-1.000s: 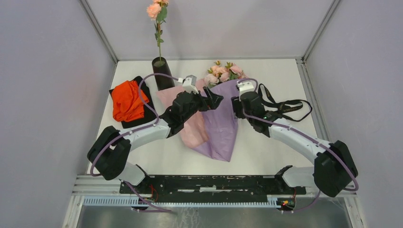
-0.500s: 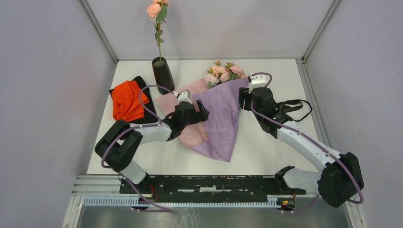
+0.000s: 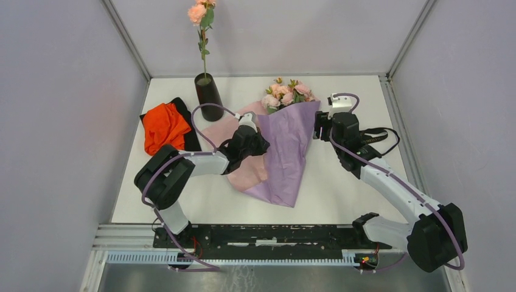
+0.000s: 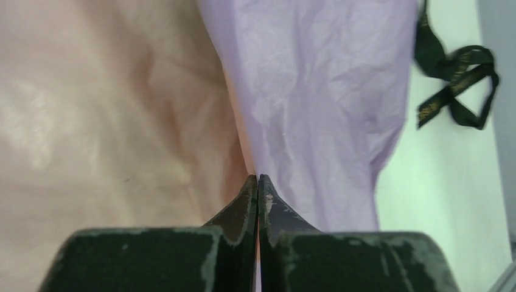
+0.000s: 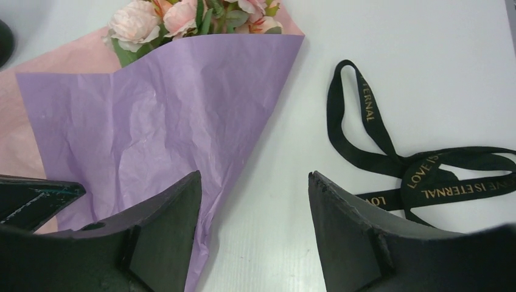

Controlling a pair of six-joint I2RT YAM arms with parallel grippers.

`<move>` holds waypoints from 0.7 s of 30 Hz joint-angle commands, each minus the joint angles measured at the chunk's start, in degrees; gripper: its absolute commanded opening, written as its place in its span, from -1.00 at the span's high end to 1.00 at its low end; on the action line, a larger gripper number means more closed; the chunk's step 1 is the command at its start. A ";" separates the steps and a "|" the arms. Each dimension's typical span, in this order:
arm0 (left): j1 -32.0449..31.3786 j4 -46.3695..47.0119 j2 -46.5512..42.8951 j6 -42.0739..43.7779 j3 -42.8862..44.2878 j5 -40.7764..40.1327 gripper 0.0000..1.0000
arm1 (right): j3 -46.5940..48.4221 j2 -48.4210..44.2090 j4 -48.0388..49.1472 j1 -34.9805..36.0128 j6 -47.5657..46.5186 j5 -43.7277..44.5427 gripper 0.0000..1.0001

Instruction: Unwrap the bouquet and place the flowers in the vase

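Note:
The bouquet point(image 3: 286, 152) lies on the table, its lilac paper point(image 5: 152, 121) folded over the pink inner sheet point(image 4: 109, 109). Pink and peach flowers point(image 3: 286, 92) stick out at its far end point(image 5: 182, 15). My left gripper point(image 3: 261, 146) is shut on the lilac paper's left edge, and a thin strip of paper shows between its jaws point(image 4: 258, 177). My right gripper point(image 3: 316, 125) stands open point(image 5: 255, 176) at the paper's right edge, one finger over the paper and one over bare table. The black vase point(image 3: 209, 97) stands at the back left with one flower point(image 3: 198, 12) in it.
The black ribbon point(image 3: 372, 137) lies untied on the table to the right of the bouquet point(image 5: 389, 161), under the right arm. An orange-red cloth point(image 3: 163, 125) rests on a black cloth point(image 3: 191, 140) at the left. Grey walls close in the table.
My left gripper drew back toward the near left and shut on the lilac paper's edge. My right gripper moved back and right to the paper's right edge, opening slightly.

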 commanded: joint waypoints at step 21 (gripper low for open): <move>-22.64 -2.88 10.65 1.11 25.52 8.36 0.93 | 2.98 -17.73 -6.39 -1.87 -2.49 5.44 -0.45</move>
